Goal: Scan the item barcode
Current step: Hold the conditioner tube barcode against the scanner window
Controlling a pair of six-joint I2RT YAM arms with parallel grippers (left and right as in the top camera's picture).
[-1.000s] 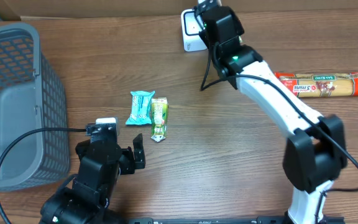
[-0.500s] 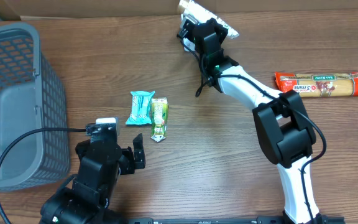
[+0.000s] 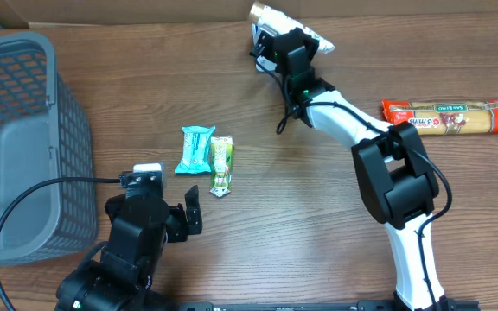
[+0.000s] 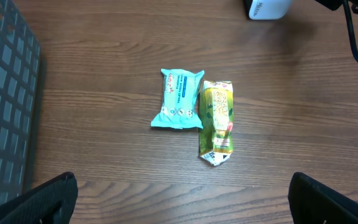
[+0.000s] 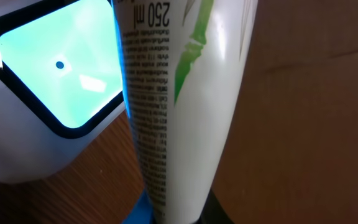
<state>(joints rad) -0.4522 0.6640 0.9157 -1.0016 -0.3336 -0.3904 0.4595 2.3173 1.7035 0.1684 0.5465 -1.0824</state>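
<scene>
My right gripper (image 3: pixel 290 50) is at the table's far edge, shut on a white tube (image 3: pixel 271 15) with green leaf art and small black print. In the right wrist view the tube (image 5: pixel 179 93) stands right beside the white scanner (image 5: pixel 48 81), whose window glows turquoise. My gripper (image 5: pixel 179 214) holds the tube's lower end; no barcode shows on the visible face. From overhead the scanner (image 3: pixel 258 36) is mostly hidden under the arm. My left gripper (image 3: pixel 188 214) rests open near the front, nothing between its fingers (image 4: pixel 48 199).
A teal packet (image 3: pixel 195 149) and a green packet (image 3: pixel 221 164) lie side by side mid-table, also in the left wrist view (image 4: pixel 179 99). A red pasta pack (image 3: pixel 448 117) lies at the right. A grey mesh basket (image 3: pixel 15 147) fills the left side.
The right arm has come down at the far edge and turned the tube next to the scanner; in the last half second it barely shifted. The left arm stayed still.
</scene>
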